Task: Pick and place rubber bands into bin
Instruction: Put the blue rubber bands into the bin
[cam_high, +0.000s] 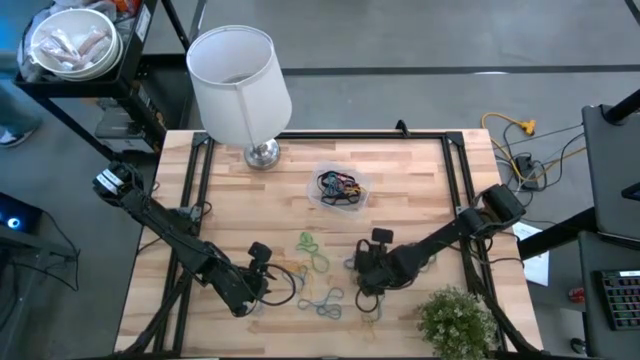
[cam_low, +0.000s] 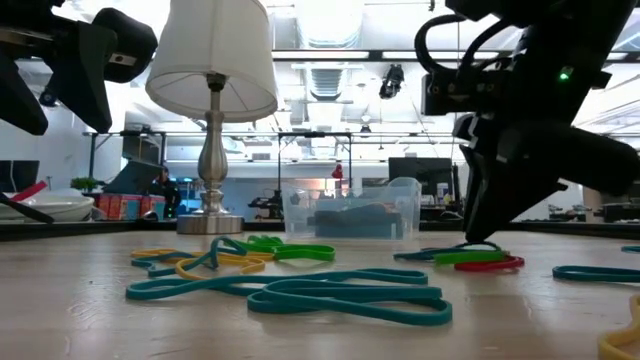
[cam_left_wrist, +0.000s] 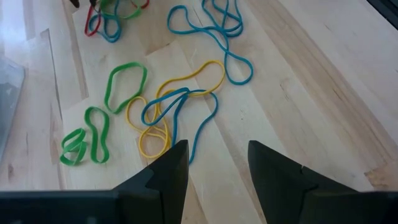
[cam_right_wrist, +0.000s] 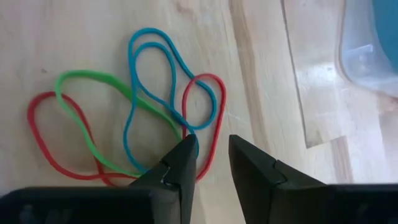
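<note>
Rubber bands fill clear bin.

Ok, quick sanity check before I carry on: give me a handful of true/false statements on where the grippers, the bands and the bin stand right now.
1. The bin already holds some rubber bands. True.
2. The right gripper is down at a cluster of red, green and blue bands on the table. True: its fingertips straddle the red loop, jaws still apart.
3. The left gripper is clamped on a yellow band. False: its jaws are open and empty, above the wood just short of a blue and yellow tangle.
4. Every band is in the bin. False: many loose bands lie on the table.
5. The lamp stands between the two grippers. False: it stands at the table's far edge, left of the bin.
</note>
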